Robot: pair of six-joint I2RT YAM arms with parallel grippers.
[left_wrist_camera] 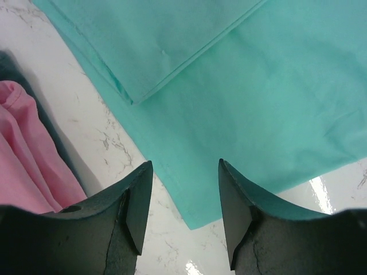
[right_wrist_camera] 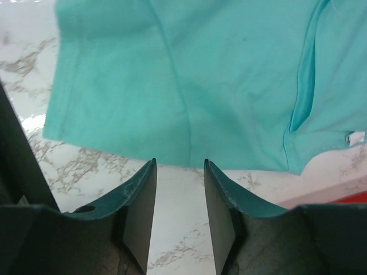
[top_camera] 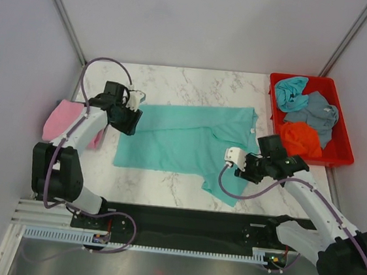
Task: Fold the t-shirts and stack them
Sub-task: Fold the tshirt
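A teal-green t-shirt (top_camera: pixel 183 141) lies spread flat on the marble table, one part folded over itself (left_wrist_camera: pixel 155 40). My left gripper (top_camera: pixel 127 124) is open at its left edge. In the left wrist view a corner of the shirt (left_wrist_camera: pixel 198 212) lies between the open fingers (left_wrist_camera: pixel 184 163), which grip nothing. My right gripper (top_camera: pixel 244 171) is open and empty at the shirt's right side. Its fingers (right_wrist_camera: pixel 180 161) stand over bare marble, just short of a sleeve hem (right_wrist_camera: pixel 172 114). A pink t-shirt (top_camera: pixel 63 121) lies at the left edge and also shows in the left wrist view (left_wrist_camera: pixel 23 154).
A red tray (top_camera: pixel 339 150) at the right holds crumpled light blue (top_camera: pixel 290 91), grey-blue (top_camera: pixel 316 113) and orange (top_camera: pixel 301 138) t-shirts. White walls enclose the table. A black strip (top_camera: pixel 188 220) runs along the near edge by the arm bases.
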